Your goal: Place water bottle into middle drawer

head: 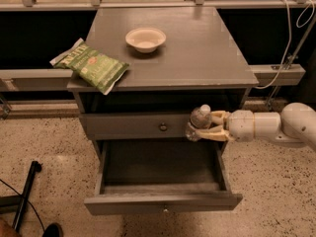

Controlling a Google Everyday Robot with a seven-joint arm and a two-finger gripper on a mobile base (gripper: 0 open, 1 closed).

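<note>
Bottle (199, 118) sits tilted, clamped between the fingers of the gripper (204, 127), which reaches in from the right. It hangs above the right rear corner of the pulled-out middle drawer (163, 202), in front of the closed drawer (131, 126). A bowl (145, 39) and a chip bag (94, 65) lie on the table (202, 58).

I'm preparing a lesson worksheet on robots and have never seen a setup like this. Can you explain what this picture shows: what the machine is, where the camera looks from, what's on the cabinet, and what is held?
There is one picture, looking down at a gray cabinet from the front. The white arm reaching in from the picture's right belongs to a mobile robot; its two-finger gripper is shut on a small water bottle, by the closed upper drawer. Below, the middle drawer is pulled open. On top lie a white bowl and a green snack bag.
</note>
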